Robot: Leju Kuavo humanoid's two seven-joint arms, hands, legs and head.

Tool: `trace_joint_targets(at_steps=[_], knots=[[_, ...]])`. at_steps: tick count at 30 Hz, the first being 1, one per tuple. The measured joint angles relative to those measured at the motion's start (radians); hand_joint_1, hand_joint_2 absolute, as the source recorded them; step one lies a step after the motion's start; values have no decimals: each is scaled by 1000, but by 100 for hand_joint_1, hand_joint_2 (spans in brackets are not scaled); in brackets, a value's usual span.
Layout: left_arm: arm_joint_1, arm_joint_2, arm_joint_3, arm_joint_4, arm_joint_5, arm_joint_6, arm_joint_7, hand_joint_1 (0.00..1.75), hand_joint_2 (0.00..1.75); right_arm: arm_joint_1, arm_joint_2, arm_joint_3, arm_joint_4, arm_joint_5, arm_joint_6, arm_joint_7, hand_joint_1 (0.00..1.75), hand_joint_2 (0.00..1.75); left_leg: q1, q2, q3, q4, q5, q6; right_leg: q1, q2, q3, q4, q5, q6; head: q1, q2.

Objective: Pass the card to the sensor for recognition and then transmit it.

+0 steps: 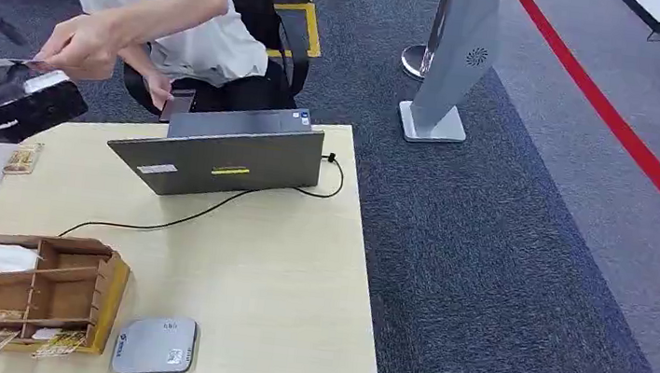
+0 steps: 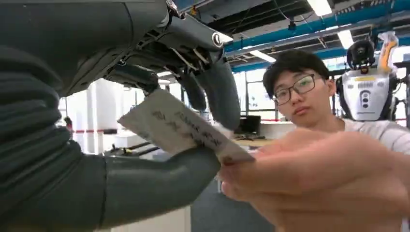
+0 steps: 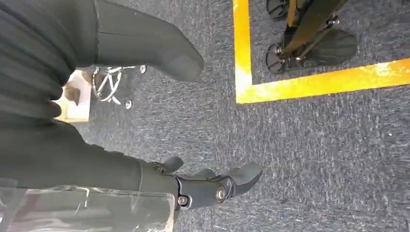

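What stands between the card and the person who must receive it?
Nothing visible. The left hand holds the card, and the person's hand already touches its far end.

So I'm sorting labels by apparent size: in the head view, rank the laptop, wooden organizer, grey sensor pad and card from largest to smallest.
1. Laptop
2. Wooden organizer, clearly smaller than the laptop
3. Grey sensor pad
4. Card, smallest, partly hidden by the person's hand

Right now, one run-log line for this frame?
phase: handover | left hand holds card | person's hand grips the card's other end | right hand empty, over carpet | sensor on table, untouched
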Motion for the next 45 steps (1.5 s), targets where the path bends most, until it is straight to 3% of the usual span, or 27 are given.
trace_joint_targets(at_steps=[10,18,22,26,29,33,41,45], knots=[[0,-48,-13,5,-190,-111,-14,175,175,-27,0,-80,-1,142,95,-78,0,175,0,-1,-1,0,0,0,0,-1,0,0,0,0,0,0],[36,-104,-11,-13,-282,-73,-42,175,175,-53,0,-134,2,212,103,-105,0,175,0,-2,-1,0,0,0,0,-2,1,0,0,0,0,0],[137,-148,10,-120,-336,10,-81,175,175,-52,0,-141,2,195,94,-93,0,175,-1,-2,-1,0,0,0,0,-2,1,0,0,0,0,0],[299,-200,25,-309,-381,120,-140,175,175,-49,0,-128,4,91,56,-28,0,175,-1,-1,-1,0,-1,1,0,-1,0,0,-1,1,1,0],[461,-227,24,-463,-400,205,-190,175,175,-47,0,-78,0,-35,21,48,0,175,-2,4,-1,0,-3,2,-1,3,-2,-1,-1,2,1,0],[637,-243,21,-594,-414,285,-226,175,175,-6,0,24,-30,-155,-4,120,0,175,-2,3,-2,0,-3,2,-1,2,-2,-1,-2,2,0,0],[889,-287,18,-672,-432,322,-222,175,175,65,5,168,-109,-273,-28,198,0,175,-1,3,-1,-1,-3,2,0,2,-2,-1,-3,1,-1,0],[933,-354,47,-658,-402,240,-222,175,175,85,8,214,-143,-303,-32,225,0,175,-1,3,-1,-1,-3,2,0,1,-2,-1,-2,1,0,0]])
